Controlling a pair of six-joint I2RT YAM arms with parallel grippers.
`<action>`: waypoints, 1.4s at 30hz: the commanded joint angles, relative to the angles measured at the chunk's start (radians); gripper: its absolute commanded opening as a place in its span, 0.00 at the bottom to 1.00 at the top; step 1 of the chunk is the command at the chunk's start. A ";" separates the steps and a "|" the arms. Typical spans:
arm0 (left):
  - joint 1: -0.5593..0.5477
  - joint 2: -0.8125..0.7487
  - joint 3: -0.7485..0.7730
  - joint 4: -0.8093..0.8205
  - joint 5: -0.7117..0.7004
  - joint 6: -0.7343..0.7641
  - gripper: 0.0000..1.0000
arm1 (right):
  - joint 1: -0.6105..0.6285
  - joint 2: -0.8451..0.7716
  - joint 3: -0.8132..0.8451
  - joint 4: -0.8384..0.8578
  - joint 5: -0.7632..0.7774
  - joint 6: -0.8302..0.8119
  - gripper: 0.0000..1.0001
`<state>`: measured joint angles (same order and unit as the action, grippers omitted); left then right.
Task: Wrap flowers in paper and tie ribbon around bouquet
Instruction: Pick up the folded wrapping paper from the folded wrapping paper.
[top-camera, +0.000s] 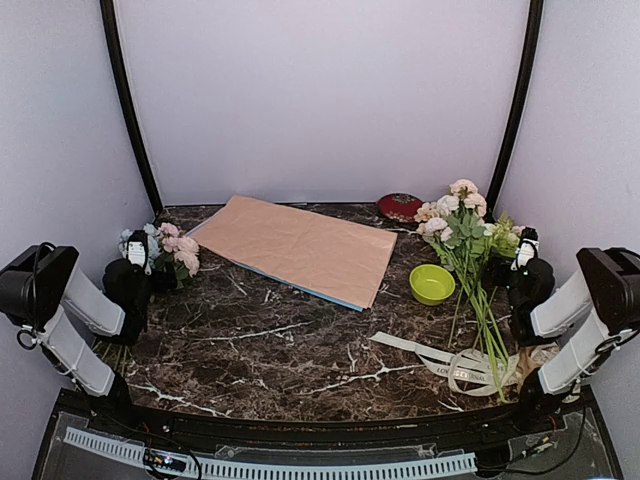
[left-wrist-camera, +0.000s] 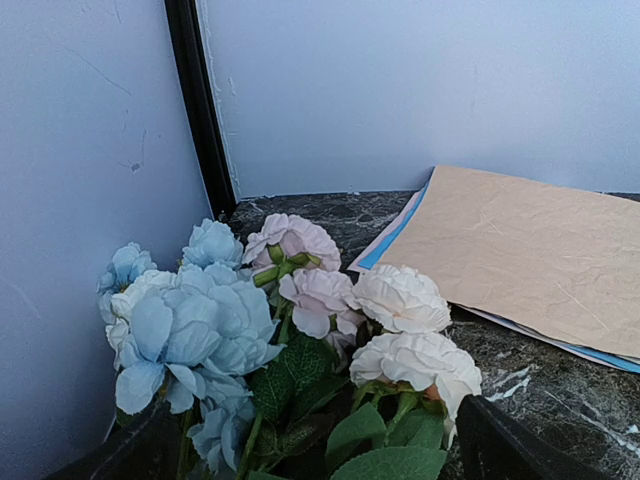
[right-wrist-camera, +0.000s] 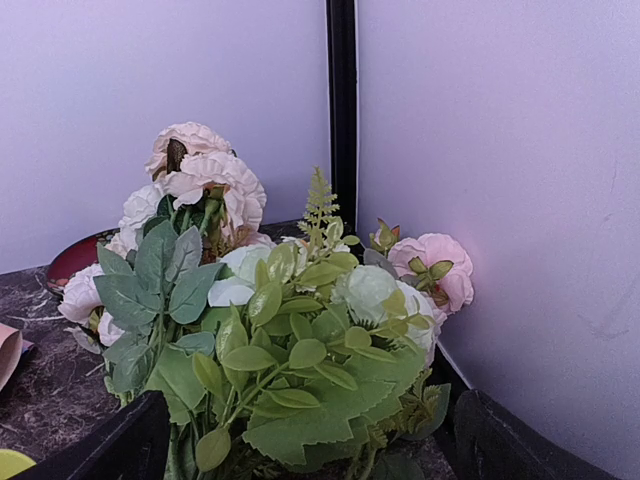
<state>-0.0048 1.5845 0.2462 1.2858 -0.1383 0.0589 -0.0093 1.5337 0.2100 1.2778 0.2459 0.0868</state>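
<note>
the flowers (top-camera: 462, 225) lie at the right, stems toward the near edge, crossing the one ribbon (top-camera: 435, 358). the one tan paper (top-camera: 300, 245) lies flat at the far centre, apart. nothing is wrapped or tied yet. left gripper (top-camera: 137, 250) and right gripper (top-camera: 527, 248) stand with jaws wide, holding nothing. one blue bunch (left-wrist-camera: 190, 320) lies far left.

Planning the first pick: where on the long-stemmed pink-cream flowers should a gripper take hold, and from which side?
Probably the bare stems of the flowers, between leaves and ribbon, from above with the right gripper. They lie flat in a narrow bundle pointing at the near edge; the blooms are bulky.
</note>
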 joint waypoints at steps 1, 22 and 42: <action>-0.005 -0.011 0.006 0.014 0.008 -0.002 0.99 | 0.002 -0.002 0.005 0.028 -0.006 -0.007 1.00; -0.066 -0.376 0.230 -0.430 0.086 0.003 0.90 | -0.005 -0.376 0.202 -0.564 -0.114 0.106 0.94; -0.500 -0.360 0.680 -1.243 0.165 0.117 0.83 | 0.308 0.197 1.066 -1.326 -0.392 0.465 0.56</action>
<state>-0.4999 1.2098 0.9665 0.1131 0.0017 0.1623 0.2760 1.6184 1.1744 0.0521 -0.1307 0.4511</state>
